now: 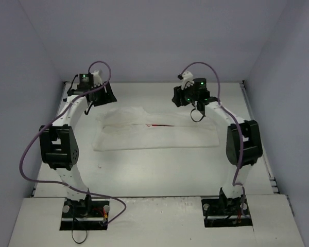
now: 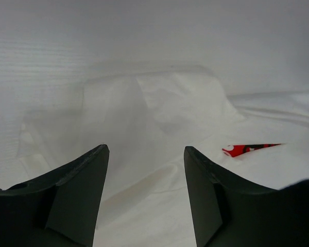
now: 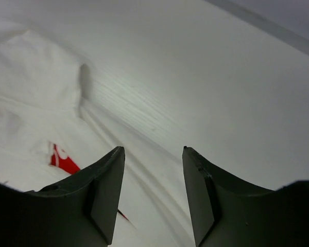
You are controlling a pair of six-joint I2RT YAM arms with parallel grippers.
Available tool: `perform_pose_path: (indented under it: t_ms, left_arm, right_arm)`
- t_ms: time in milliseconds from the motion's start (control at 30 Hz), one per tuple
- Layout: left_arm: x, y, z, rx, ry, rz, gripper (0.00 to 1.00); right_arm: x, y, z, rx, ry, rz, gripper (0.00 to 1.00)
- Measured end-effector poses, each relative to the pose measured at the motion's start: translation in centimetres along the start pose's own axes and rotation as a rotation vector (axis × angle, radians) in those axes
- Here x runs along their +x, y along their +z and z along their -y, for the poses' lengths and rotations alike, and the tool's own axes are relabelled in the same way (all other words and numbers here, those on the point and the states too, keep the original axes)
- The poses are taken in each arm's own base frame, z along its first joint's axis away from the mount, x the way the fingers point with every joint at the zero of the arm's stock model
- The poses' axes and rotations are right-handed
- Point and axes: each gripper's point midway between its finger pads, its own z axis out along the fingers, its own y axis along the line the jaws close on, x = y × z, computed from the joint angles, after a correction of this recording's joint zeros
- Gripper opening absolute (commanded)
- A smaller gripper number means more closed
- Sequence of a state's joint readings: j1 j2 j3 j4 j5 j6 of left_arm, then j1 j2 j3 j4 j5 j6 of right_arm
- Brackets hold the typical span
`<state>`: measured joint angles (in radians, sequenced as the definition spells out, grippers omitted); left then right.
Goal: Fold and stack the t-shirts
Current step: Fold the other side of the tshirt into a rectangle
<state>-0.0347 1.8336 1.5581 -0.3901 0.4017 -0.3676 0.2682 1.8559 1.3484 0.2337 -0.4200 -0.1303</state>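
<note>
White wood-grain table point(image 1: 159, 172), pale walls on three sides. One white t-shirt point(image 1: 154, 136) lies flat mid-table, partly folded into a wide strip, far-left corner rumpled. One red print point(image 1: 157, 125) shows as a thin sliver near the t-shirt's far edge, the rest tucked under cloth. Two arms, two grippers, two purple cables point(image 1: 28, 154).

Left gripper point(image 2: 147, 149) hovers over the t-shirt's far-left corner, fingers spread, nothing between them. Right gripper point(image 3: 153, 149) hovers over the t-shirt's far-right edge, fingers spread too, bare table and a cloth edge showing in the gap.

White cloth on white table: t-shirt outline is faint, and the layer count can't be told. Neither gripper touches the cloth. Wrist views cut off the fingers' lower parts.
</note>
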Motion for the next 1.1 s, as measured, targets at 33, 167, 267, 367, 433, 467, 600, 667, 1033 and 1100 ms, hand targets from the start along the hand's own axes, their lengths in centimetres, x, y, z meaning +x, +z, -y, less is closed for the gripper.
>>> perform_pose_path:
  t_ms: [33,167,267,367,433,467,600,667,1033,1100]
  left_arm:
    - [0.8,1.0,-0.4,-0.009,-0.009,-0.037,0.56]
    - [4.2,4.4,-2.3,-0.039,-0.052,-0.172,0.56]
    - [5.8,5.2,-2.8,-0.045,-0.062,-0.231,0.56]
    - [5.5,5.2,-2.2,-0.029,-0.047,-0.233,0.55]
    - [4.7,5.1,-1.4,-0.011,-0.030,-0.216,0.53]
    - [4.5,5.1,-1.1,-0.003,-0.024,-0.210,0.51]
    - [4.4,5.2,-0.4,0.015,-0.012,-0.209,0.45]
    - [4.5,5.2,-0.2,0.019,-0.007,-0.212,0.40]
    - [5.6,5.8,0.7,0.041,0.021,-0.239,0.02]
    - [5.7,5.9,1.0,0.050,0.028,-0.244,0.00]
  right_arm:
    - [0.0,1.8,-1.4,-0.055,0.006,-0.009,0.47]
    - [1.1,7.1,-6.0,-0.219,0.029,-0.046,0.49]
    - [1.4,10.5,-8.8,-0.316,0.046,-0.058,0.50]
    - [1.0,13.3,-10.4,-0.377,0.064,-0.044,0.50]
    - [1.0,14.5,-11.0,-0.398,0.077,-0.040,0.50]
    - [0.9,15.1,-11.2,-0.406,0.082,-0.036,0.50]
    - [1.3,16.7,-12.0,-0.425,0.103,-0.034,0.50]
    - [2.0,17.2,-12.4,-0.429,0.112,-0.046,0.49]
    - [4.4,18.4,-12.7,-0.435,0.148,-0.087,0.11]
    - [4.3,18.4,-12.8,-0.438,0.152,-0.087,0.08]
